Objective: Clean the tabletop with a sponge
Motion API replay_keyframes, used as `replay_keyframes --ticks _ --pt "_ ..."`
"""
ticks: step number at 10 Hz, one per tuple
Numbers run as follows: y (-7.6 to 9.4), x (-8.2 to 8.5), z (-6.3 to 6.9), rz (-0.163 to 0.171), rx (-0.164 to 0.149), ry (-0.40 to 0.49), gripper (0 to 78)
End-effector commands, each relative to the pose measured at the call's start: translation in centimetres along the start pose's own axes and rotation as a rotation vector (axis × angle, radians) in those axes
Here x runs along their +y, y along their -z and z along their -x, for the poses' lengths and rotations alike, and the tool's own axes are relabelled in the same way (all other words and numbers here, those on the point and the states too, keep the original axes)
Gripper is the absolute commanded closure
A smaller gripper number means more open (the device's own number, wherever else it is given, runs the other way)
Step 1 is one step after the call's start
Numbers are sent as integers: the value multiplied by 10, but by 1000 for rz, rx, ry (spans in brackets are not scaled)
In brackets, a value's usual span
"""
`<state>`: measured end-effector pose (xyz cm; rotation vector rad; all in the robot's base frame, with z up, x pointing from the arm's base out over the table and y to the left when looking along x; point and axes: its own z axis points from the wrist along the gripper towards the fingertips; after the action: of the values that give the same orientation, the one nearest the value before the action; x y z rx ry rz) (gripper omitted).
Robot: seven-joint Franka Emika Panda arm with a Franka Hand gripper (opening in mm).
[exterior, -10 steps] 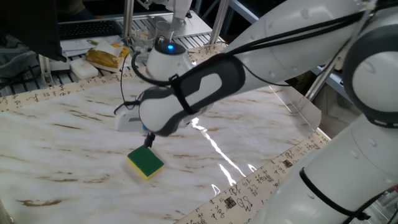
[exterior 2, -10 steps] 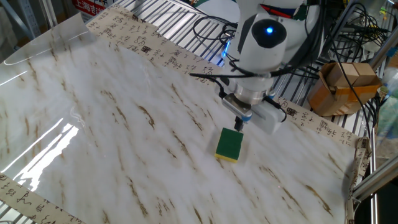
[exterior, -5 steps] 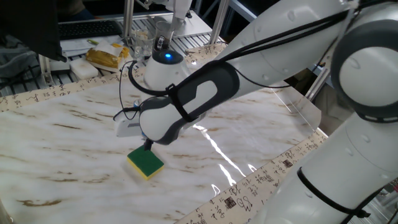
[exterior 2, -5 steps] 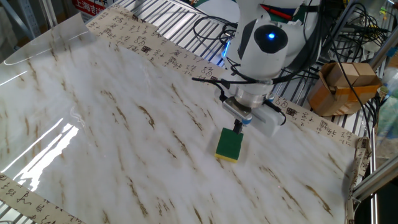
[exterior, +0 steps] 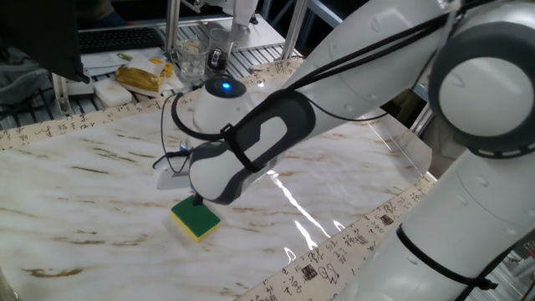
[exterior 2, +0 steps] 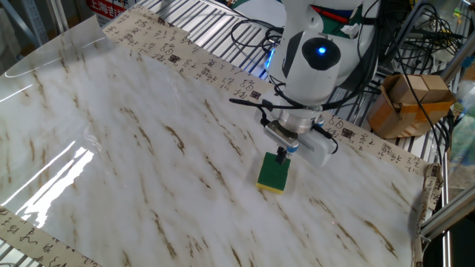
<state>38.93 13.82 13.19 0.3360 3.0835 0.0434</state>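
Observation:
The sponge point(exterior: 196, 219), a small block with a green top over yellow foam, lies flat on the white marble-look tabletop point(exterior: 92, 184). It also shows in the other fixed view point(exterior 2: 274, 173). My gripper point(exterior: 198, 199) points straight down over the sponge's far edge. Its dark fingers show as one narrow stub, close together, with the tips a little above the sponge's green top point(exterior 2: 281, 155). They do not clasp the sponge's sides. The arm's bulk hides the hand's far side in one fixed view.
A beige border with dark characters point(exterior 2: 185, 63) edges the tabletop. Beyond it are a metal grille with cables point(exterior 2: 245, 30), a cardboard box point(exterior 2: 408, 100), a yellowish bag point(exterior: 144, 77) and a glass point(exterior: 191, 57). A clear panel edge point(exterior: 410, 155) stands at the right.
My gripper has come down and a little toward the sponge, but is still a little above its top. The sponge has not moved.

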Motion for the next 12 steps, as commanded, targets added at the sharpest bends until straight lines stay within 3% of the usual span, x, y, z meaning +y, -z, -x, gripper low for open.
replay_keyframes --ticks 1,9,11,12 --pt "-10 -1 0 3 -19 8 776" --pt "-18 -3 -1 1 -43 10 776" --pt "-18 -3 -1 -27 -68 -12 776" --pt "-18 -3 -1 -21 -43 -30 776"
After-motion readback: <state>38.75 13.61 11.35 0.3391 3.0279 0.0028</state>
